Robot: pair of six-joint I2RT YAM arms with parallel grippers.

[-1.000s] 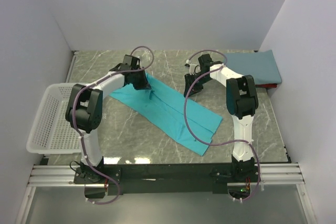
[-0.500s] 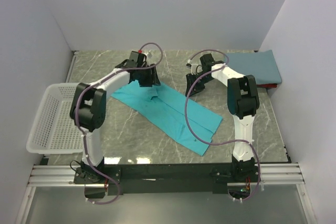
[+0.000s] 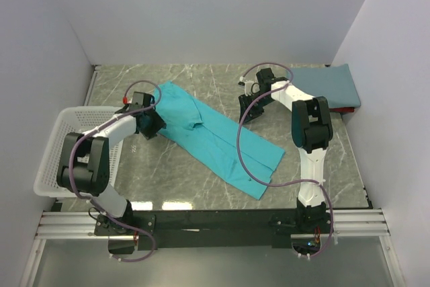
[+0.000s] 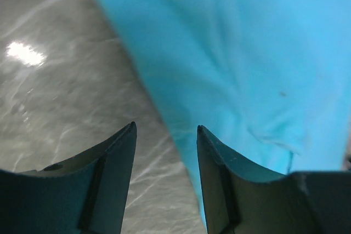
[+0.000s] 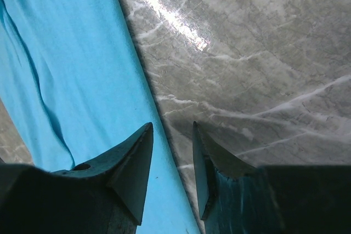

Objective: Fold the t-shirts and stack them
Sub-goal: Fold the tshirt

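A teal t-shirt (image 3: 215,142) lies spread in a long diagonal strip across the marble table, its collar end at the far left. At its left edge my left gripper (image 3: 153,126) hovers low and open; in the left wrist view the gripper (image 4: 166,127) straddles the edge of the teal cloth (image 4: 247,36) with nothing between its fingers. Over the shirt's far right edge my right gripper (image 3: 243,115) is also open, and in its wrist view the gripper (image 5: 171,125) spans the border of the cloth (image 5: 66,53). A slate-blue t-shirt (image 3: 326,85) lies folded at the back right.
A white mesh basket (image 3: 50,159) stands at the table's left edge, close to my left arm. A red strip (image 3: 344,109) shows under the folded shirt's near edge. White walls close in on the left, back and right.
My left gripper opened, let go of the teal cloth and swung left to the shirt's left edge. The shirt's collar end now lies spread further back. The right gripper stayed put and widened slightly.
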